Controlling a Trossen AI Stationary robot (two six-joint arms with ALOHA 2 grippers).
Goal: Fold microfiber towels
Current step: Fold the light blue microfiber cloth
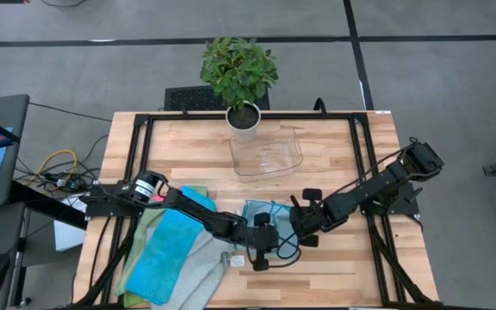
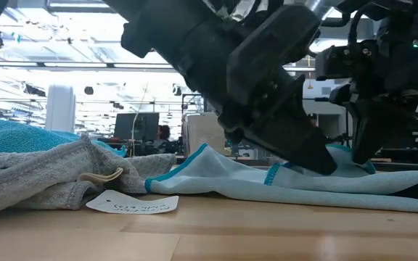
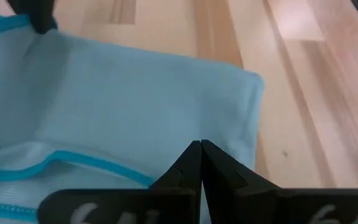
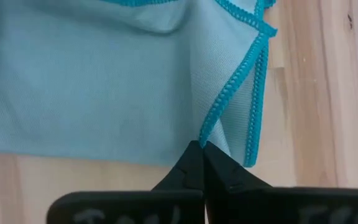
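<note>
Pinching teal-edged towel [image 4: 104, 81] hem, right jaw.

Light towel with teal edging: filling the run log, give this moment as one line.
left gripper shut on light towel | right gripper shut on its teal edge | towel partly folded on table

Pale blue towel [image 4: 104, 81] with teal stitched edging; bright blue towel [image 1: 166, 250] on grey towel [image 1: 198, 274]; light wooden table [image 1: 334, 146].
</note>
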